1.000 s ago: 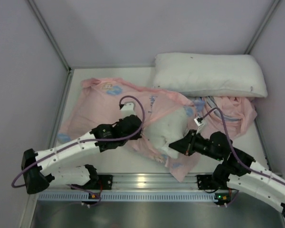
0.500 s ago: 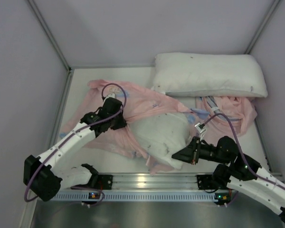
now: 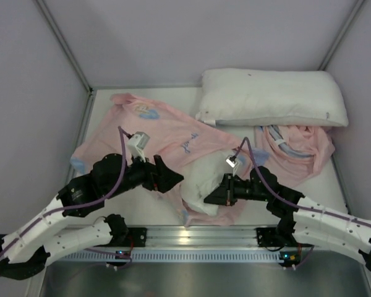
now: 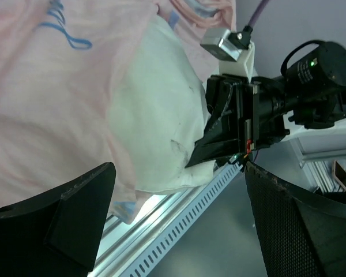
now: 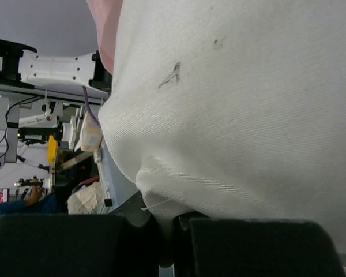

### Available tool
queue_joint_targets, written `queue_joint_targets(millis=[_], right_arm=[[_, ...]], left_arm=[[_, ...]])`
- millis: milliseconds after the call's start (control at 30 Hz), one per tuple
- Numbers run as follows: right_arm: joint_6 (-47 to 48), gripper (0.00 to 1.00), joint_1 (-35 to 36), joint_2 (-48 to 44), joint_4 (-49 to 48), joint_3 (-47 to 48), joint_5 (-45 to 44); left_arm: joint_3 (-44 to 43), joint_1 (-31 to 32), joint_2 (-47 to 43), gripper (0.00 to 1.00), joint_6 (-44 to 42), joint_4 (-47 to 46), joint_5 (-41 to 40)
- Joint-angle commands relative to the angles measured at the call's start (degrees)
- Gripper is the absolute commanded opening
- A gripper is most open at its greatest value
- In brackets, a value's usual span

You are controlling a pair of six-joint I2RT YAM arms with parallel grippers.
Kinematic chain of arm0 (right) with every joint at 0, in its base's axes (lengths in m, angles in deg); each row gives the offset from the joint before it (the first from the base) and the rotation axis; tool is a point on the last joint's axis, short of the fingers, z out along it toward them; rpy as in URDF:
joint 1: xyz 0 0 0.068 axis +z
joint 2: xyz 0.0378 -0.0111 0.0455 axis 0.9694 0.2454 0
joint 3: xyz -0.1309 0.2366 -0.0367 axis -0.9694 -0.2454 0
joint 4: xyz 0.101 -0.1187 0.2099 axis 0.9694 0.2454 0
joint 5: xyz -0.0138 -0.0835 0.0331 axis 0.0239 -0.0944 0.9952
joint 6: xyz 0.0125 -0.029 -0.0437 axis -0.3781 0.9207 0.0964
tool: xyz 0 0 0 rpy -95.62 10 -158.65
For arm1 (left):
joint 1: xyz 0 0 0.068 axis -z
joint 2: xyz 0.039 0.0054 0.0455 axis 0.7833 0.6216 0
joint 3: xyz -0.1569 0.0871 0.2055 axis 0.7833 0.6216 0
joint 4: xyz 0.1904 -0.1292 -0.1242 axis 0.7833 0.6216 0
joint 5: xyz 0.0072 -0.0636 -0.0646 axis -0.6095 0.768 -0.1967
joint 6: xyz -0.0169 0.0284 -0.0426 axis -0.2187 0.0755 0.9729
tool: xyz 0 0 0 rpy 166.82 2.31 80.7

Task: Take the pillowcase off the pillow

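Observation:
The pillowcase (image 3: 167,133) lies pink side up across the table's left and middle, its near end still around the pillow (image 3: 205,176). That plump white pillow (image 4: 155,115) sticks out of the case's near edge, speckled with dark marks. My right gripper (image 3: 211,198) is shut on the pillow's near corner; in the right wrist view white fabric (image 5: 236,104) is pinched between the jaws of the right gripper (image 5: 173,231). My left gripper (image 3: 166,177) hovers open just left of the pillow over the pink fabric (image 4: 46,115). Nothing is between the fingers of the left gripper (image 4: 181,231).
A second white pillow (image 3: 272,96) lies along the back wall at the right. Another crumpled pink and blue case (image 3: 300,145) sits in front of it. The metal rail (image 3: 191,238) runs along the near edge, and walls close in on both sides.
My left gripper has opened, let go of the pillowcase and risen. The case now lies spread further left. The right gripper has shifted left, still holding the pillow.

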State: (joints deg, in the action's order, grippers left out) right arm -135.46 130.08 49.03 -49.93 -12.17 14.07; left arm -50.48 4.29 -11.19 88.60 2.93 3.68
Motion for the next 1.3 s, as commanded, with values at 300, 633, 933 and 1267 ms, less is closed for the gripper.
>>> queue_joint_targets(millis=[300,633,933,1267], right_arm=[[-4.1,0.00,1.4,17.3,-24.6,8.2,-2.8],[-2.7,0.00,6.6,13.5,-21.5,9.0,-4.3],[-2.2,0.00,11.3,11.8,-19.7,7.2,-6.9],[-6.7,0.00,12.7,12.9,-25.3,8.1,-6.3]], left_arm=[[10.8,12.3,5.3,0.99,11.0,0.5,-7.0],[15.3,12.4,3.1,0.99,21.8,-0.7,-16.0],[16.2,12.4,-1.0,0.99,22.9,-1.9,-19.4],[18.4,12.4,-1.4,0.92,21.6,-4.9,-18.2]])
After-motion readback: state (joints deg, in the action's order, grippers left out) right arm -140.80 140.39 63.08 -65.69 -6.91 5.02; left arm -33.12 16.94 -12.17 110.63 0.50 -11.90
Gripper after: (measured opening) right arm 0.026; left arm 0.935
